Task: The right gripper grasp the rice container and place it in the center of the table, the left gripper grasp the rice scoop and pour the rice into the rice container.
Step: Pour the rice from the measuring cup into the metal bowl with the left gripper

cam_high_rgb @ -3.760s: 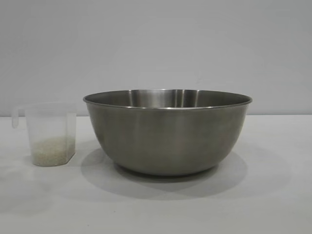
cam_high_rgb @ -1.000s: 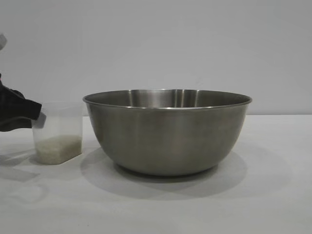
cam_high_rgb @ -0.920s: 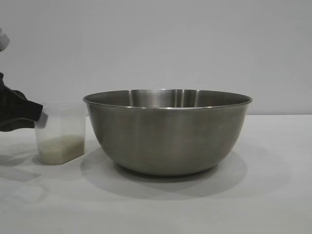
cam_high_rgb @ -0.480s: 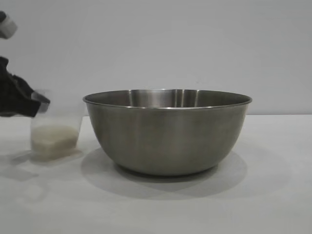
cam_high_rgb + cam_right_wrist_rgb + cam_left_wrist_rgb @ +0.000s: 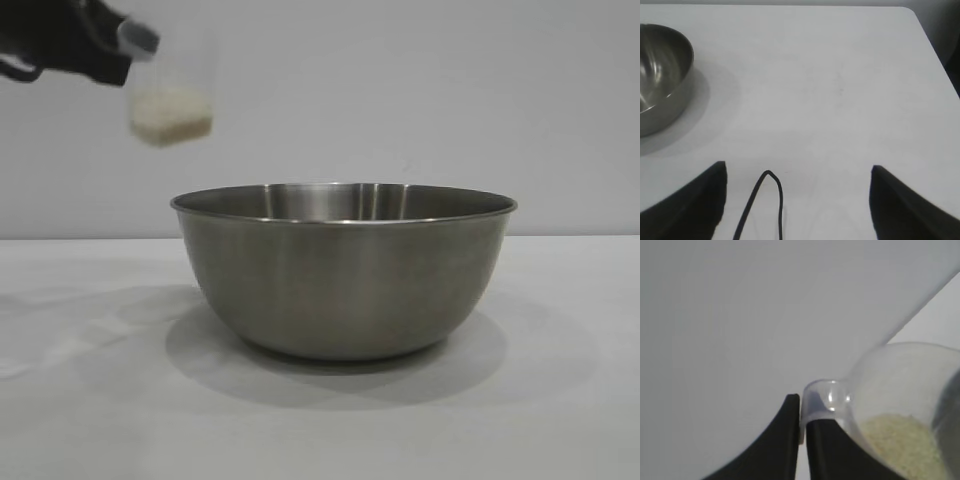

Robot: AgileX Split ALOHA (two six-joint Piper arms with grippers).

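The rice container (image 5: 343, 270), a wide steel bowl, stands on the white table (image 5: 560, 420) at the middle. It also shows in the right wrist view (image 5: 660, 75). My left gripper (image 5: 125, 55) is at the upper left, high above the table, shut on the loop handle of the rice scoop (image 5: 172, 95). The clear cup hangs roughly upright, left of and above the bowl's rim, with rice (image 5: 170, 127) in its bottom. In the left wrist view the fingers (image 5: 785, 440) pinch the handle (image 5: 825, 400) and rice (image 5: 900, 440) lies inside the cup. My right gripper (image 5: 797, 170) is open and empty over bare table, away from the bowl.
A thin black cable (image 5: 765, 200) loops between the right gripper's fingers. The table's far edge and corner (image 5: 912, 12) show in the right wrist view. A plain grey wall (image 5: 400, 90) stands behind the table.
My left gripper closed on the scoop's handle and lifted the cup from the table at the left up and slightly right, to above the bowl's rim height. The bowl has not moved.
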